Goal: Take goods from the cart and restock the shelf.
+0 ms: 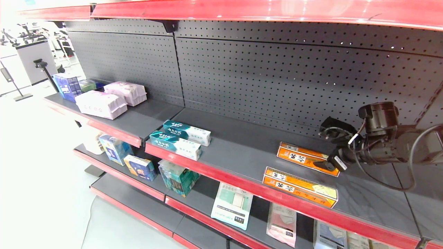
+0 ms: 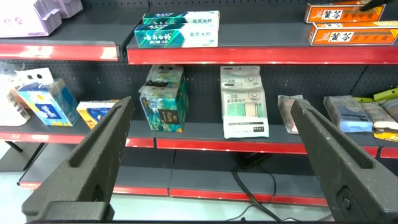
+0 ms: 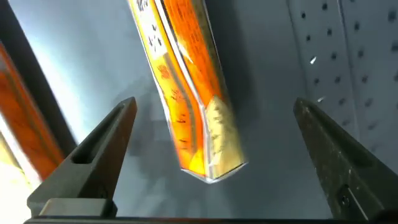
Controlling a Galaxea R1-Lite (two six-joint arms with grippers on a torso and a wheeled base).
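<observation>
Rear orange box [image 1: 307,159]: lies flat on the middle shelf [image 1: 242,145], right of centre in the head view. Its long axis runs from upper left to lower right, parallel to the shelf's red front lip [image 1: 221,174].

Front orange box [image 1: 299,186]: flat, same heading, at the lip. A strip of bare shelf separates the two boxes.

Right gripper [image 1: 331,163]: at the rear box's right-hand end. In the wrist view its fingers [image 3: 99,155] are spread wide on either side of that end, touching neither face. The box's length runs straight away from the camera.

Left gripper [image 2: 211,104]: fingers spread, nothing between them, facing the lower shelves.
</observation>
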